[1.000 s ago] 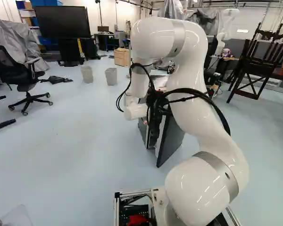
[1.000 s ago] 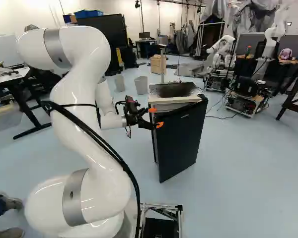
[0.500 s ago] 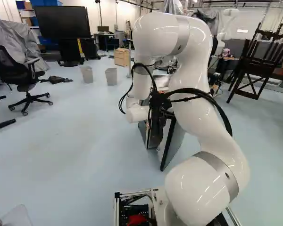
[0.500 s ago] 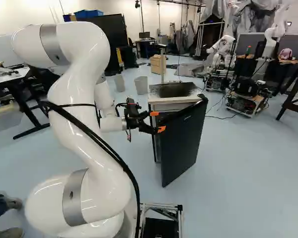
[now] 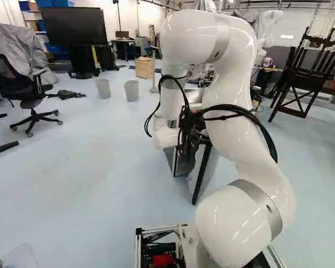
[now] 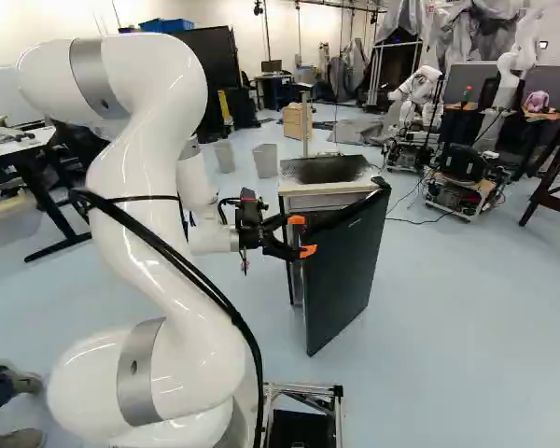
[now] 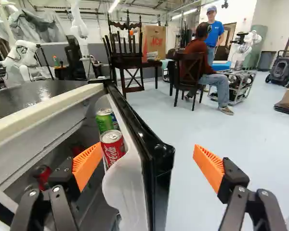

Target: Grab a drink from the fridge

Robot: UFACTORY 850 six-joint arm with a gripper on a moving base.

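- The hand [image 6: 303, 235] stands spread, ridged orange pads [image 7: 209, 166] either side of the glossy black door [image 7: 159, 163] of the open fridge [image 6: 327, 170].
- A red can [image 7: 112, 148] and a green can [image 7: 105, 121] sit in the door's curved white rack [image 7: 127, 190].
- Dark wooden chairs [image 7: 123, 61] stand beyond.

Pale blue floor [image 5: 84, 184], white wall [image 5: 128, 18], office chair [image 5: 12, 79]

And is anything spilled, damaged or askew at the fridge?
Nothing stands out: the door is open, with the red can and green can upright in it. Deep inside the fridge, I can't tell.
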